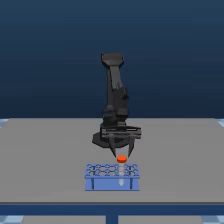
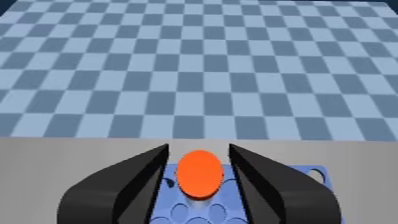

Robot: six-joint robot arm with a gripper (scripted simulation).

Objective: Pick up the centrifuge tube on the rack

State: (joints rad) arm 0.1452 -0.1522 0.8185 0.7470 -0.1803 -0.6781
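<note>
exterior view first, and on its left there's just bare table (image 1: 45, 160), a flat matte grey slab with a pale blue edge at the corners, dark blue backdrop behind it. moving to the middle, the arm (image 1: 116, 95) stands tall, black and blocky, a chunky column running down to a wide flat wrist bar. below that bar hangs the gripper (image 1: 122, 154), two thin dark fingers (image 1: 114, 150) tapering down to points, one either side of a small round orange-red spot. that spot is the cap of the tube (image 1: 121, 159), sitting right at the top of the rack (image 1: 112, 183), towards the rack's right half in this view. the rack is low, blue and boxy, a grid of round holes across its top, thin dark legs showing on its front face. the tube's body can be made out here, pale, below the cap.

wrist view now: a pale blue checkered floor up top, grey table below. the two fingers (image 2: 133, 185) come in as glossy black wedges, broad at the base, narrowing to blunt tips. between them sits the cap, a smooth orange-red oval (image 2: 199, 174), with the blue rack (image 2: 311, 176) and its ringed holes underneath. the jaws sit close on each side of the cap, slim gaps of blue on both edges, so spread and not clamped, nothing held.
</note>
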